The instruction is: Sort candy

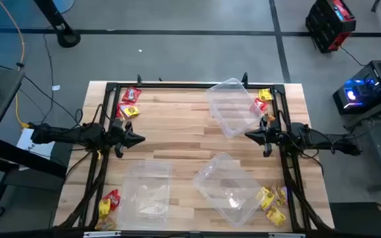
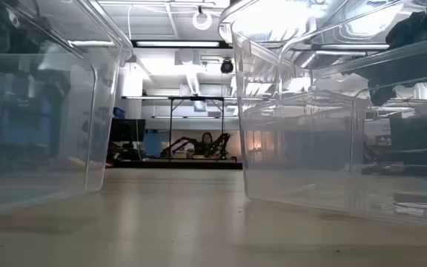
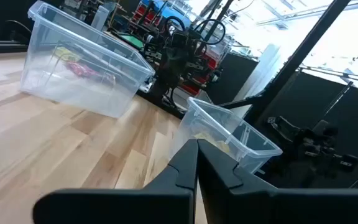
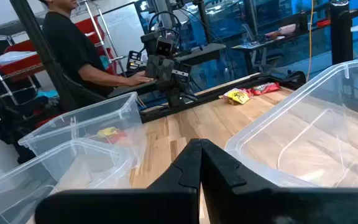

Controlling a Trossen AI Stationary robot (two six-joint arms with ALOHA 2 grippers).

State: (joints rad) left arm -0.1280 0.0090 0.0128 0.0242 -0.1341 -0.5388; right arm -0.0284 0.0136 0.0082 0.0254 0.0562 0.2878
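The candy lies in small heaps at the table's corners: red and yellow packets at the far left (image 1: 129, 102) (image 4: 247, 93), far right (image 1: 263, 102), near left (image 1: 109, 203) and yellow ones at the near right (image 1: 273, 205). My left gripper (image 1: 139, 139) (image 3: 196, 152) hovers shut over the table's left middle, pointing toward the right edge. My right gripper (image 1: 249, 135) (image 4: 199, 149) hovers shut over the right middle, pointing toward the left edge. Neither has anything between its fingers.
Three clear plastic tubs stand on the wooden table: one at the far middle (image 1: 230, 106) (image 3: 82, 65), one turned askew at the near right (image 1: 230, 188) (image 3: 229, 134), one at the near left (image 1: 147, 192). A person sits at a desk beyond the table (image 4: 73, 43).
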